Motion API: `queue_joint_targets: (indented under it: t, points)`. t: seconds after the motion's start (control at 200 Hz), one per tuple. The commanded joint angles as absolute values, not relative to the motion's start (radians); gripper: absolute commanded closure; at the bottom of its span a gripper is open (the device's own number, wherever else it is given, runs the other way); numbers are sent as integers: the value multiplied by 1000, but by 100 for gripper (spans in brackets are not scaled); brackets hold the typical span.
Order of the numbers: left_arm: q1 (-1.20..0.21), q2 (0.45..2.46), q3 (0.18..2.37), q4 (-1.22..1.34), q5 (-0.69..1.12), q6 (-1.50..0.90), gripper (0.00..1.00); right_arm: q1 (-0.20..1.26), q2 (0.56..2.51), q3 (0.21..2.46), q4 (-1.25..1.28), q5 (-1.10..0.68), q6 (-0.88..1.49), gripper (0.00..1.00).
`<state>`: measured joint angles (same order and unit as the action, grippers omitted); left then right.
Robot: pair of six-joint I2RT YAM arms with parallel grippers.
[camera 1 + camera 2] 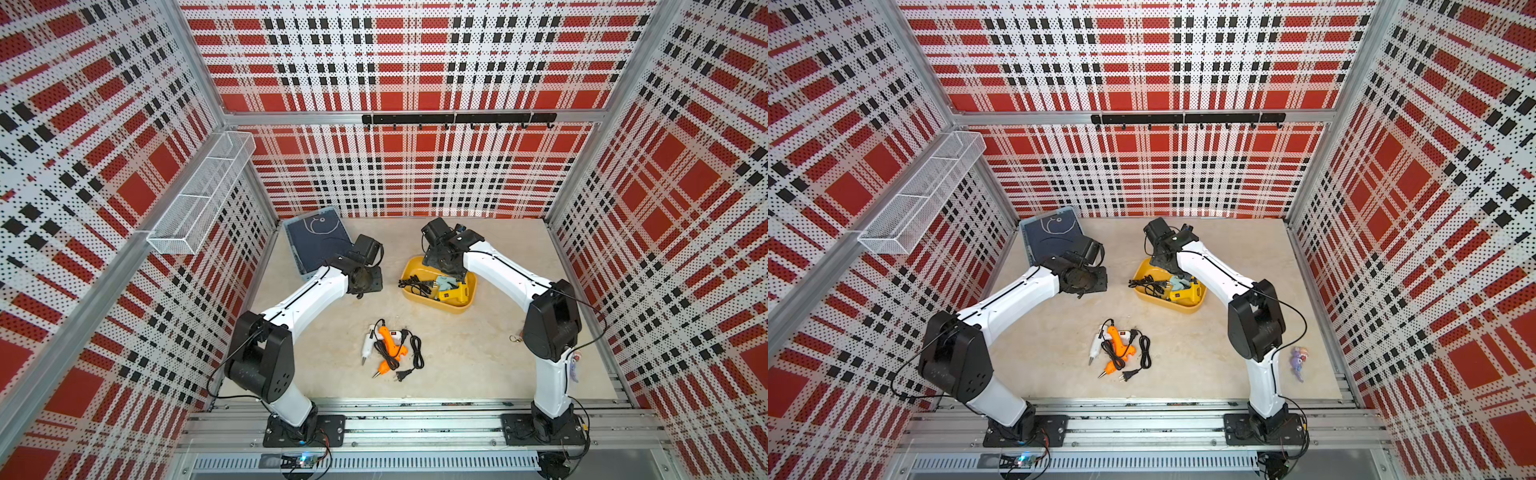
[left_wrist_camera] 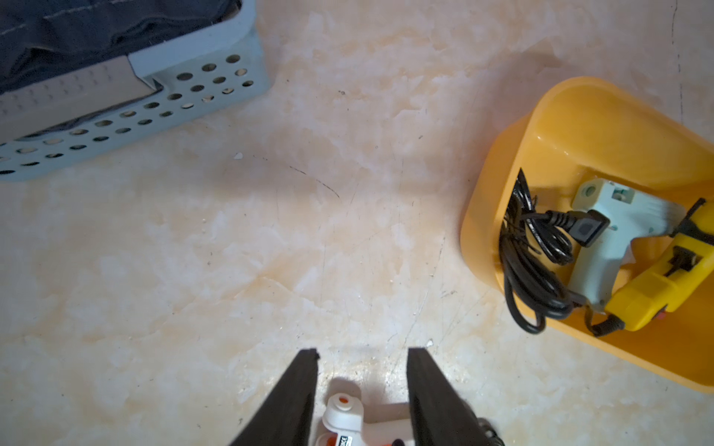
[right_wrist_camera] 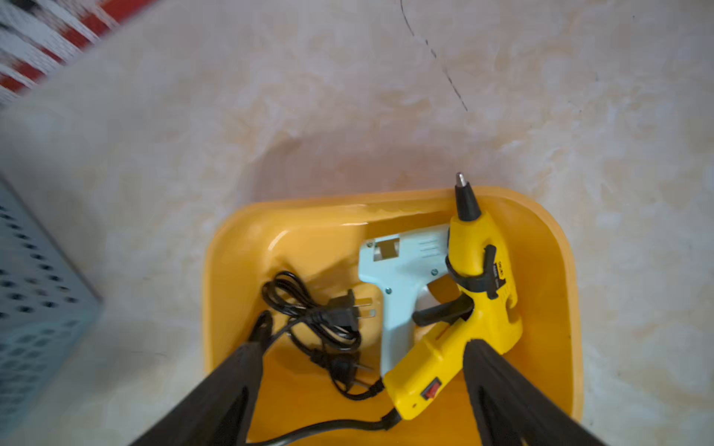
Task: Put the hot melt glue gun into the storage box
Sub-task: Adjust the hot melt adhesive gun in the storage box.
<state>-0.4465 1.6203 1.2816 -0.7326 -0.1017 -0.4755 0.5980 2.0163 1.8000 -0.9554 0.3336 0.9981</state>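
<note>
The storage box [image 1: 451, 309] is a shallow yellow tub right of centre. A yellow hot melt glue gun [image 3: 436, 367] and a pale blue one [image 3: 402, 270] lie in it with coiled black cords. My right gripper [image 3: 369, 334] hangs over the box, open wide. The yellow gun's handle lies below, close to one finger, with a clear gap to the other. On the table in front lie a white glue gun [image 1: 367, 345] and an orange one [image 1: 388, 347], tangled in cords. My left gripper [image 2: 363, 351] is open above the table, with the white gun [image 2: 355, 421] showing below between its fingers.
A pale blue perforated basket [image 1: 316, 245] with dark blue contents stands at the back left, beside the left arm. A white wire-mesh rack [image 1: 203, 191] hangs on the left wall and a black hook rail [image 1: 457, 118] on the back wall. A small purple toy [image 1: 1299, 361] lies by the right arm.
</note>
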Motion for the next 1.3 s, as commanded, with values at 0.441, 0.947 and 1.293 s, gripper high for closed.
queue_joint_targets:
  t: [0.441,0.947,1.293]
  points:
    - [-452,1618,1308,-726,-106,-504,55,511,2038,1701,-973,353,812,14]
    - [-455,1626,1333,-740,-117,-509,56,433,2110,1694,-874,261,699,31]
    - [-453,1625,1327,-743,-129,-508,56,425,2059,1687,-949,245,756,70]
